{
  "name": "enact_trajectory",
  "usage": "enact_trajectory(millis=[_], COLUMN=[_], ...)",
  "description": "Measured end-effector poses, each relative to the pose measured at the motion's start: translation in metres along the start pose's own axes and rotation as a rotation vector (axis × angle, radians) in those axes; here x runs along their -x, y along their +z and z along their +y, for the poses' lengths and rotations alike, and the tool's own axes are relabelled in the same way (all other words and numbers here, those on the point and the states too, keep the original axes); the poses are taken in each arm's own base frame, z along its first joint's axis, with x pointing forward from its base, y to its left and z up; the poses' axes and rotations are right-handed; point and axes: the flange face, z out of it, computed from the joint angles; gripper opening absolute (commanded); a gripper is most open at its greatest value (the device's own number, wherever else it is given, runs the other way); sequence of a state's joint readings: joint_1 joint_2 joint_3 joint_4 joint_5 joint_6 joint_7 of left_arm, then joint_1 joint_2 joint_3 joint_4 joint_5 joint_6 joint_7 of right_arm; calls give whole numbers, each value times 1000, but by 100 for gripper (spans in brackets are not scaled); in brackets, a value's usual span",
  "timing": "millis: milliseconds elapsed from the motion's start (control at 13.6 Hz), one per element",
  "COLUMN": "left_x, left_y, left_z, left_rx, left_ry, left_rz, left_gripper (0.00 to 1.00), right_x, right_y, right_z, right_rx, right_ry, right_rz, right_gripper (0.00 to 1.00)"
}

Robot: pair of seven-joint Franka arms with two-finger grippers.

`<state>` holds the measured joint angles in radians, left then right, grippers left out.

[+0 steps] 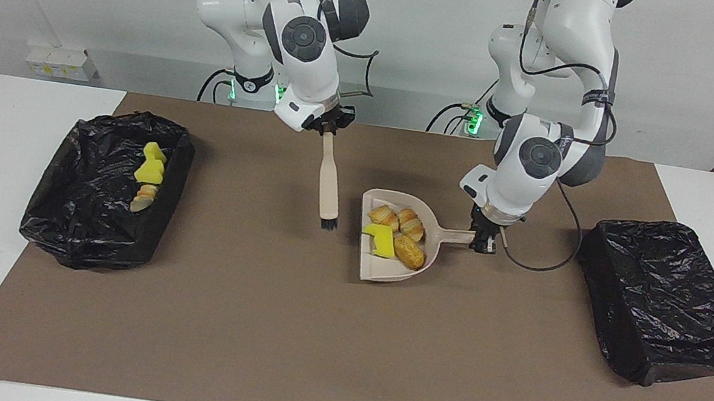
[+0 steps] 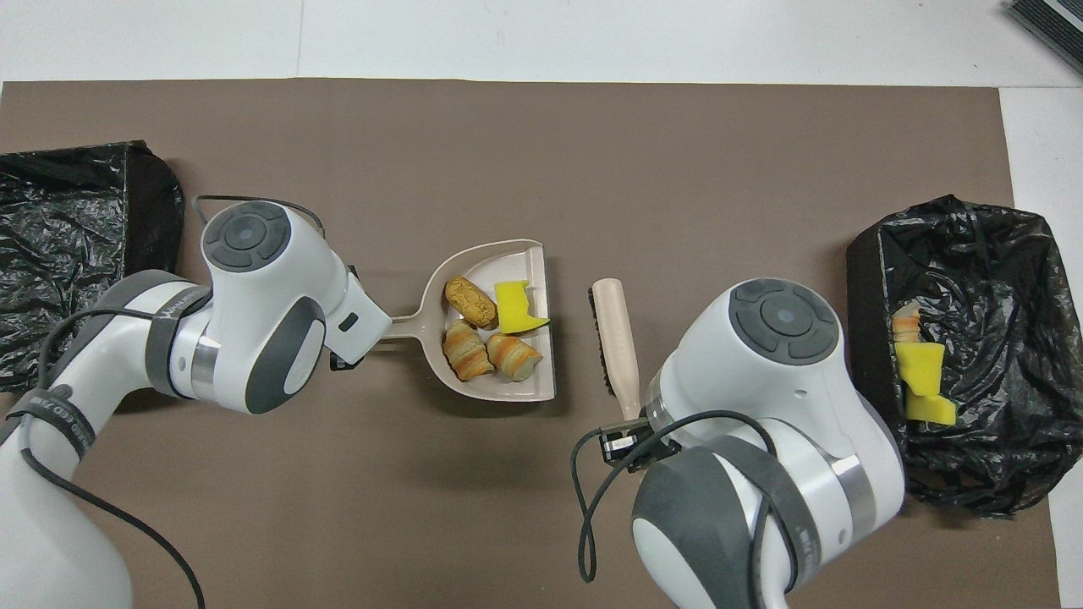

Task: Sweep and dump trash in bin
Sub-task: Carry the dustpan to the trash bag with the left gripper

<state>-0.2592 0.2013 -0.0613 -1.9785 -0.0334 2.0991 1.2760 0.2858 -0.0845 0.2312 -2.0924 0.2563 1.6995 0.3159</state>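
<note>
My left gripper [image 1: 484,241] is shut on the handle of the beige dustpan [image 1: 389,272], which it holds level over the middle of the mat. In the pan lies trash: three golden-brown bread pieces [image 1: 410,252] and a yellow sponge chunk [image 1: 381,239]. From above the same bread pieces [image 2: 466,360] and sponge chunk [image 2: 513,306] show in the dustpan [image 2: 508,389]. My right gripper [image 1: 328,129] is shut on the top of the beige brush [image 1: 329,186], which hangs bristles down beside the pan's open edge, apart from it. The open black-lined bin [image 1: 85,244] at the right arm's end holds more yellow sponge and bread scraps [image 1: 150,168].
A second black-bagged bin [image 1: 661,303] sits at the left arm's end of the brown mat [image 1: 283,342], its bag lying over the top. Each wrist trails a black cable. White table shows around the mat.
</note>
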Motion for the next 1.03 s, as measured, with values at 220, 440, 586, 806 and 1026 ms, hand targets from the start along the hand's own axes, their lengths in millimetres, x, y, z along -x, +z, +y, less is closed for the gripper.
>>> enact_trajectory(millis=[220, 440, 586, 806, 1026], left_x=[37, 78, 104, 146, 208], left_y=[-32, -57, -80, -129, -148], left_z=[-8, -15, -21, -27, -38], left_rx=[-44, -47, -35, -21, -15], left_ry=[19, 20, 11, -9, 3], left_rz=[52, 100, 112, 115, 68], left_gripper=[0, 0, 0, 0, 0], right_x=[47, 64, 60, 56, 50], right_y=[24, 34, 49, 81, 108], right_z=[-23, -51, -73, -104, -115], right_rx=[15, -33, -66, -70, -51], right_ry=[16, 15, 39, 61, 82], right_rz=[-25, 15, 51, 62, 34], right_gripper=[0, 0, 0, 0, 0])
